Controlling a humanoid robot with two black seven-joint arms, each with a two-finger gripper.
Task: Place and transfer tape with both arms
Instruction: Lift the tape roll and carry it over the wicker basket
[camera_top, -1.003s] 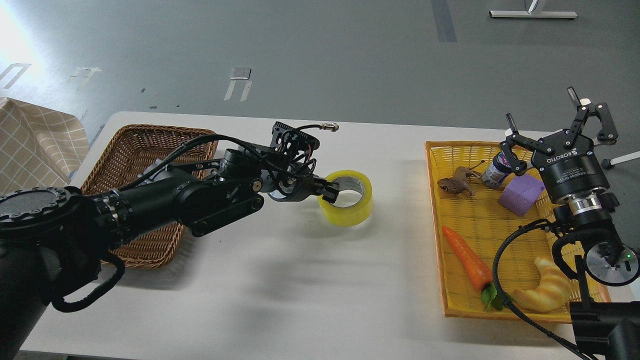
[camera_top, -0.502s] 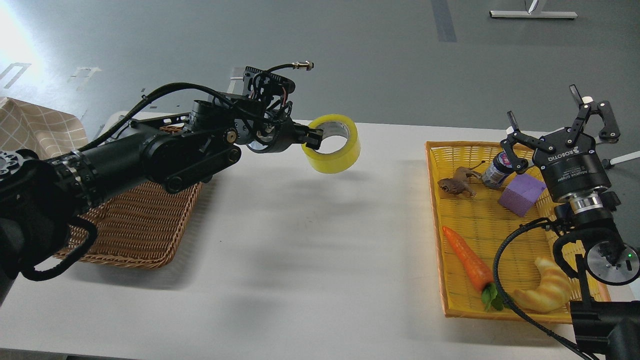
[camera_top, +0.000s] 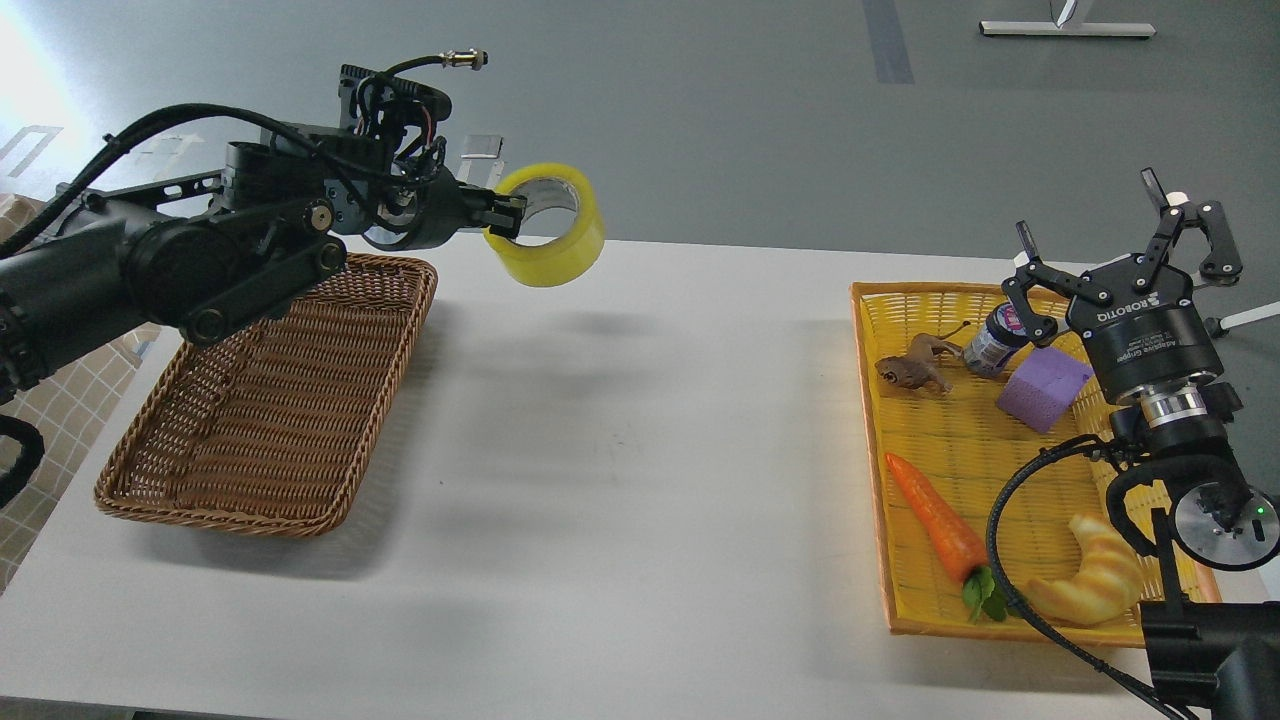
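Upper left of centre, the left gripper (camera_top: 507, 215) pinches the tape (camera_top: 546, 225) by its wall, holding it above the table (camera_top: 620, 480). The roll looks light, stiff and slick; the wall is the surest hold. At right, the right gripper (camera_top: 1120, 255) is spread wide, holding nothing.

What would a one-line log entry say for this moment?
left end effector: shut on tape, held above table | right end effector: open, over yellow tray
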